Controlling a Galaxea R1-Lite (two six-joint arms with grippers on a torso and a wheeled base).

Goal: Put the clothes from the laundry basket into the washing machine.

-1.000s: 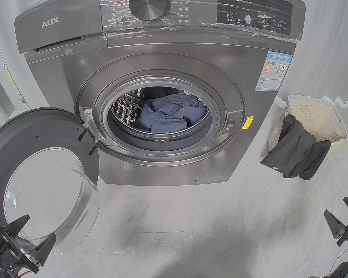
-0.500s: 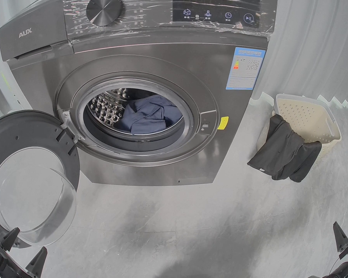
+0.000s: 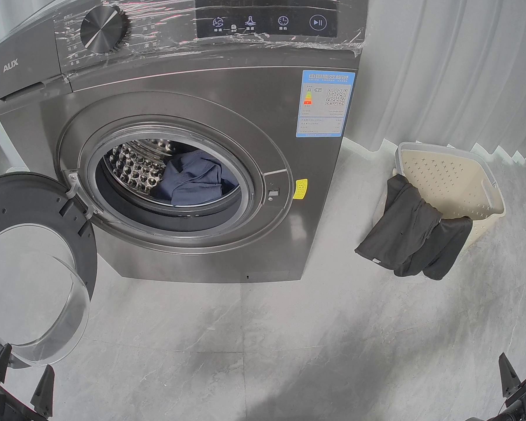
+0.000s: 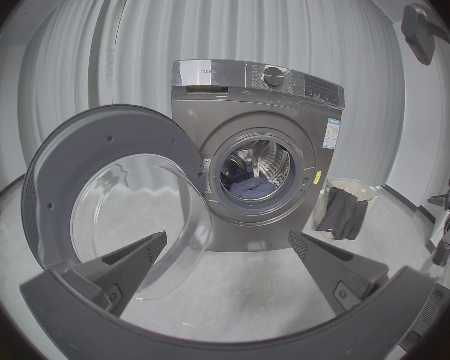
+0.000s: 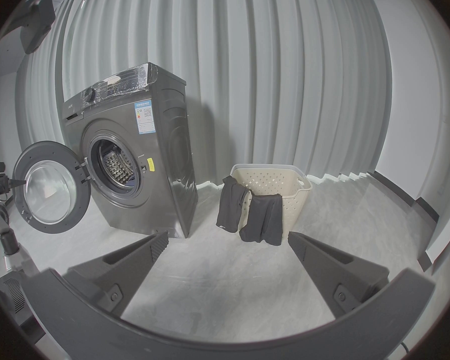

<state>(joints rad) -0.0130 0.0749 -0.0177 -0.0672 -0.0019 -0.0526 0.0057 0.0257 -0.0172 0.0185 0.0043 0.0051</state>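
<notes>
washing machine: you are facing one grey front-loading washing machine. it is standing on the floor in front of a pale pleated curtain, and its round opening is showing the metal drum.
door: one round door with a clear bowl window is standing wide open, hinged at the opening's left edge.
blue garment: one dark blue garment is lying bunched in the bottom of the drum, just behind the opening's lip.
laundry basket: one cream perforated laundry basket is sitting on the floor to the right of the machine, near it but apart from it.
black cloth: black cloth is hanging over the basket's rim on the side nearer the machine and falling down the outer wall in two lobes. you cannot tell from here whether that is one piece or two.
left claw: your left claw is hovering low at the left, close to the lower edge of the open door. it is released, with its two fingers spreading wide apart.
right claw: your right claw is hovering low at the right, well apart from the basket. it is released too, with two fingers spreading wide and pointing toward the basket.
controls: one round dial is sitting on the top panel under clear plastic wrap.
stickers: two are showing on the machine's front, one blue label and one small yellow tag below it.
</notes>
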